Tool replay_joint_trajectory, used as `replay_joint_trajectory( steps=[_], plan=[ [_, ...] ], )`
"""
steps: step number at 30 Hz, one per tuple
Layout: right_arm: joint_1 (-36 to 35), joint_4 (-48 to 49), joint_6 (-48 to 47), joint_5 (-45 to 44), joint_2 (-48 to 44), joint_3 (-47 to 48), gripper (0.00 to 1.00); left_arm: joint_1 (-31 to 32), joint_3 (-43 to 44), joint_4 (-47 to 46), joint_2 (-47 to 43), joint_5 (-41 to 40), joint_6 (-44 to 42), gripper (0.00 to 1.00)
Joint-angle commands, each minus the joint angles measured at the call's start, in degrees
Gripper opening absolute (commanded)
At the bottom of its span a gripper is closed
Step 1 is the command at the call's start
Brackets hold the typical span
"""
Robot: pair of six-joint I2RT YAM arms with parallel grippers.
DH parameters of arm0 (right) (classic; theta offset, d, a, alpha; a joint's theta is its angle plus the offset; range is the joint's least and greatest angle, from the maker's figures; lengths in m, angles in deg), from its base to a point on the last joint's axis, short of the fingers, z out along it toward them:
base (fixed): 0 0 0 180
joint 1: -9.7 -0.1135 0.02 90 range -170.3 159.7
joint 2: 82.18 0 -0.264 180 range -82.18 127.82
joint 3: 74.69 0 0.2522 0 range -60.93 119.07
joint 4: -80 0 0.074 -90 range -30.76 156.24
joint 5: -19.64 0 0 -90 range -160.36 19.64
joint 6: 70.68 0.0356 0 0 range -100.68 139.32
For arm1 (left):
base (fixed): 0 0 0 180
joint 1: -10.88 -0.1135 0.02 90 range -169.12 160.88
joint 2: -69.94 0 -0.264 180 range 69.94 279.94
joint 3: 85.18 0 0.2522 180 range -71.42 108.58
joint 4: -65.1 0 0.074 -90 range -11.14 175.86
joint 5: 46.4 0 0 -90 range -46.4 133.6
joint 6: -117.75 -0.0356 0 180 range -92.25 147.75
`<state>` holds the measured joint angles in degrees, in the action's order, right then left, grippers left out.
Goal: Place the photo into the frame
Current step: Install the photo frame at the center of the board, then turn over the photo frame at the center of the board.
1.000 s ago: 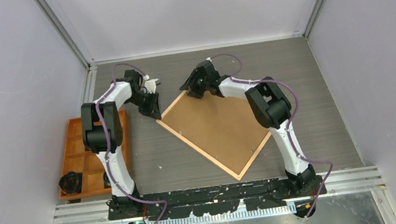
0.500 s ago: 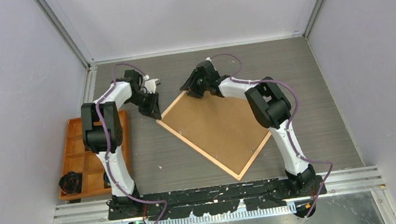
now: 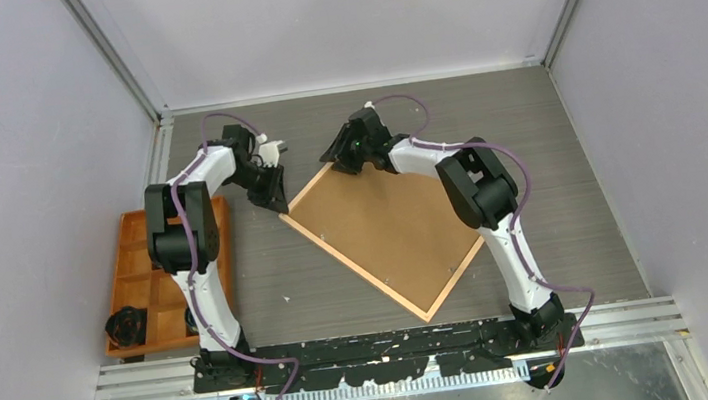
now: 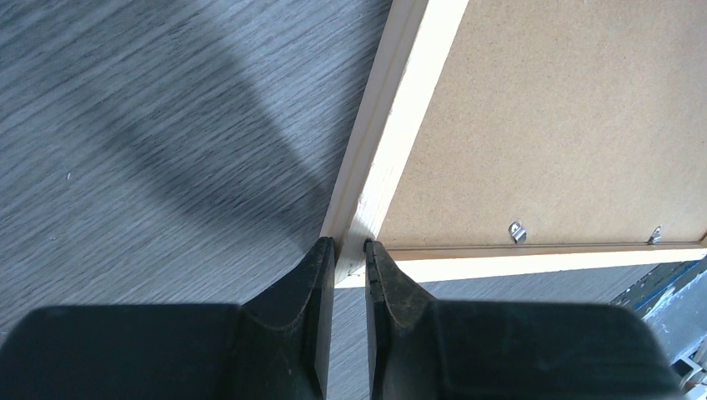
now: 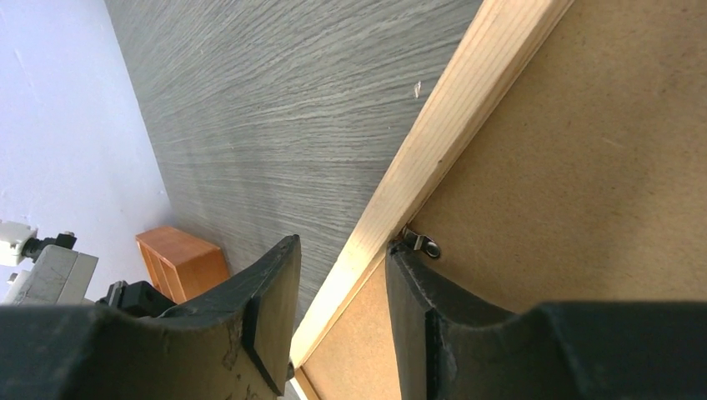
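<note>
I was taking hold of the back-up frame (image 4: 404, 92) on the surface (image 3: 258, 271): corner pinched in my left jaws, rail between my half-open right jaws, likely to close next; photo unseen.

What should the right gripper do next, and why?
Probably close the right gripper on the frame rail: its open fingers straddle the strip, beside a metal tab holding the backing board. The left gripper pinches the frame's corner, so a second grip would steady it.
</note>
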<state>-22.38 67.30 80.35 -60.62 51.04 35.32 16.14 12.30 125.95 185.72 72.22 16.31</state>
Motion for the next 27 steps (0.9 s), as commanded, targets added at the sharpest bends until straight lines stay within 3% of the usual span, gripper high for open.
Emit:
replay_joint_trajectory(
  steps=[1,6,10,14,17,20,24,26,27],
  plan=[
    [0.1,1.6,-2.4,0.4,-3.6,-0.1,0.49,1.3,-2.0,2.3,-0.4,-1.0,-1.4,0.18],
    [-0.2,-0.2,-7.3,8.2,-14.1,-1.3,0.63,0.9,-0.7,4.0,-1.2,-1.5,-1.7,0.20],
    [-1.5,-11.1,-18.0,9.0,-29.9,-6.7,0.73,-0.7,0.6,5.5,-2.3,-0.7,-1.9,0.26],
    [-9.1,-28.5,-33.6,-1.7,-42.7,-13.2,0.80,-1.5,0.6,6.5,-4.2,0.0,-2.6,0.40],
    [-14.7,-36.9,-38.4,-8.7,-48.7,-19.1,0.84,-1.6,-0.3,7.0,-6.3,0.6,-3.5,0.51],
    [-18.6,-38.5,-38.8,-11.9,-52.1,-26.5,0.93,-1.6,-1.9,8.1,-9.5,1.7,-5.3,0.59],
    [-24.8,-35.8,-40.4,-17.5,-51.8,-31.4,0.93,-1.7,-5.4,9.3,-14.5,3.3,-8.8,0.65],
    [-27.4,-34.1,-42.0,-20.6,-49.7,-31.9,0.92,-1.7,-7.9,9.3,-17.1,3.9,-11.6,0.90],
    [-28.3,-33.1,-42.8,-21.3,-48.3,-32.1,0.90,-1.7,-9.4,9.2,-18.4,3.9,-12.5,0.98]
  ],
)
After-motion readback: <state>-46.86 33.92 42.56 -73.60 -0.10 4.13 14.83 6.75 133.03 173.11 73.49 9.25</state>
